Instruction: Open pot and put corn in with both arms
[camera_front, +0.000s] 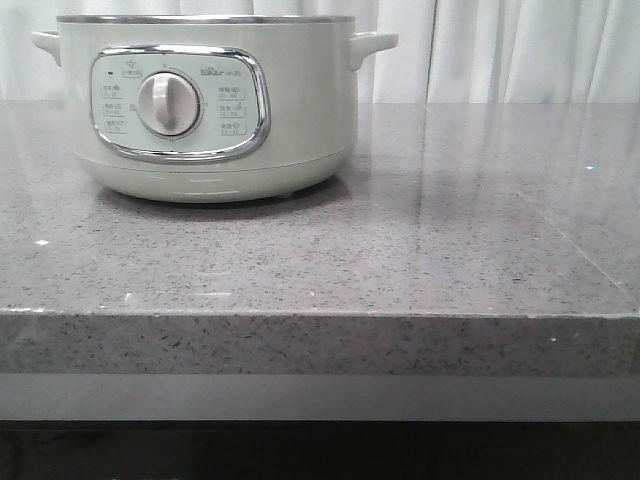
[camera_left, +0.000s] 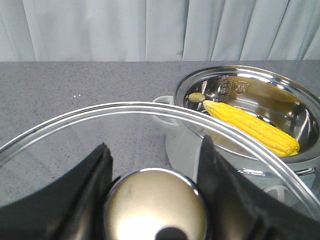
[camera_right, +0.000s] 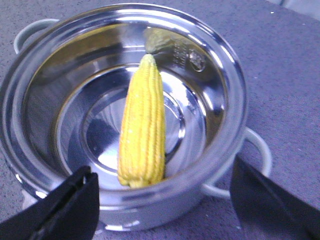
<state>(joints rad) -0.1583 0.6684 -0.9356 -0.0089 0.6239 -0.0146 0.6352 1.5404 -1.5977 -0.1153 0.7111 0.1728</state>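
Our left gripper (camera_left: 152, 200) clamps the steel knob (camera_left: 155, 207) of the glass lid (camera_left: 75, 125), held off the pot (camera_front: 210, 105). Our right gripper (camera_right: 165, 205) hangs wide open, empty, over the pot. Corn (camera_right: 142, 135) lies inside the steel bowl. Pot sits toward the grey counter's (camera_front: 420, 250) far-left corner.

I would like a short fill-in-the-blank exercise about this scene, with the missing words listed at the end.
1. The corn lies inside the ____.
2. The left gripper is closed on the knob of a glass ____.
3. The fingers of the right gripper are spread ____ above the pot, holding nothing.
4. On the front of the pot, the round silver ____ sits in the middle of the control panel.

Missing words: pot; lid; open; dial
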